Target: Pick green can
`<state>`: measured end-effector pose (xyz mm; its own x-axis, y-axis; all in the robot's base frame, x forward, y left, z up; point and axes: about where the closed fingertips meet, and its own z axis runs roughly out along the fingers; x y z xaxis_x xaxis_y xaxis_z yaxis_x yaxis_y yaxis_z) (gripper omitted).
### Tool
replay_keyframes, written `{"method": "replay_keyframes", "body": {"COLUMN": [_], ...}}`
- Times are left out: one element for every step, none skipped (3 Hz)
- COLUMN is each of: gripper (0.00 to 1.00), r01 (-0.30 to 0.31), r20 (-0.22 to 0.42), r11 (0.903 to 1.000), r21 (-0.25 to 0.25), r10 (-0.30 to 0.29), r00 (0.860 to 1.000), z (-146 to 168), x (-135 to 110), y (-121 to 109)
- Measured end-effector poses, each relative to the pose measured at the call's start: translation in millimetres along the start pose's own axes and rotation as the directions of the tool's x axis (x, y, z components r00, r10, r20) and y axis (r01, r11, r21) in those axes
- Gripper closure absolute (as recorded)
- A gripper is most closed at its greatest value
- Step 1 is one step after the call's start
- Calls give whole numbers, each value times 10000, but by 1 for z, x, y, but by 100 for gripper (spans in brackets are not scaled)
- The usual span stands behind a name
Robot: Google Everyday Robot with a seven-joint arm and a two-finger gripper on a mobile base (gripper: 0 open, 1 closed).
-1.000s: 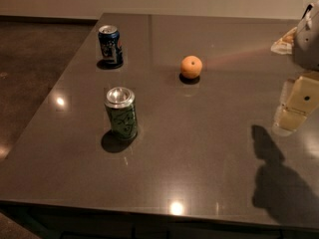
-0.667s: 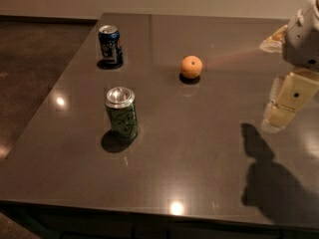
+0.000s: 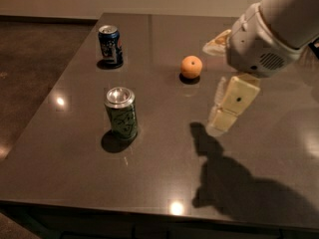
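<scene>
Camera view, sole view on record. Green can (image 3: 121, 114) stands upright on the dark table (image 3: 149, 183), front-left of centre, silver top uppermost, long axis vertical. We note the gripper (image 3: 222, 119) hanging above the table on the right, pointing down and tilted slightly leftward, beneath the white arm housing (image 3: 259, 46). It holds nothing and is fully open.

Governing relation: the can lies to the gripper's left in the picture, at about the same depth on the table, well apart, with bare tabletop between them. In our judgement the approach calls for a sideways travel to the left and a descent to meet the can's upright wall.

Other items: a blue can (image 3: 110, 45) at the far left and an orange (image 3: 191, 66) behind the gripper's line; neither blocks the path.

Change against the earlier frames: the gripper has moved leftward, narrowing the gap to the can. Both cans and the orange are unmoved.
</scene>
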<state>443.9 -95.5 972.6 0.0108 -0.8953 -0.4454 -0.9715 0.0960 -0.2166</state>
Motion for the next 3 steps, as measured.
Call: {"method": "replay_keyframes", "body": {"gripper": [0, 0, 0], "r01": [617, 957, 1025], "r20": [953, 1489, 1911], "r11": [9971, 9910, 9843], "r21": [-452, -938, -1437], "r10": [-571, -811, -740], "r00": [9938, 9855, 9788], "z": [30, 61, 89], "x": [-46, -83, -112], "y": [12, 14, 8]}}
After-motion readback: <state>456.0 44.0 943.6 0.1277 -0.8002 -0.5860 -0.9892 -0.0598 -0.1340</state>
